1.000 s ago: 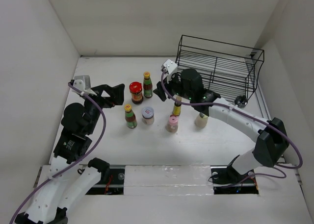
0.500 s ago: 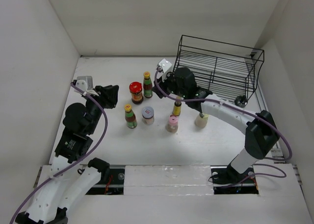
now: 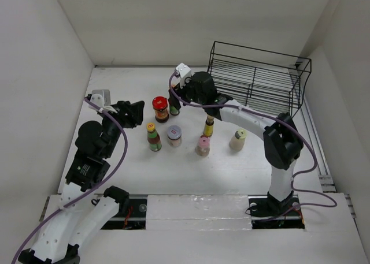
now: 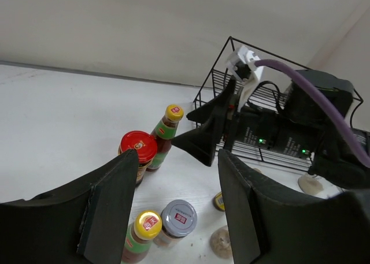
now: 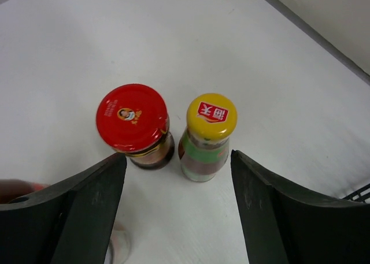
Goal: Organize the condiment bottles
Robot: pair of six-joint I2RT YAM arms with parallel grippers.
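Right wrist: my right hand (image 5: pixel 176 160) gapes empty over one jar (image 5: pixel 132 117), one bottle (image 5: pixel 209 136) at its 3 o'clock; left hand (image 4: pixel 173 160) likewise.

The red-lidded jar (image 5: pixel 132 116) has a glossy red lid over dark glass. At its three o'clock, the yellow-capped sauce bottle (image 5: pixel 211 116) has a smooth, shiny cap that looks like plastic. The silver-lidded jar (image 4: pixel 178 213) has a dull, metal-looking lid. The table (image 3: pixel 127 79) is matt white, and the wire rack (image 3: pixel 260 79) at its two o'clock is thin black metal.

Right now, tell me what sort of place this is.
Probably a robot test cell, not a kitchen: a white table boxed in by plain white walls, with condiment bottles and a black wire rack staged on it.
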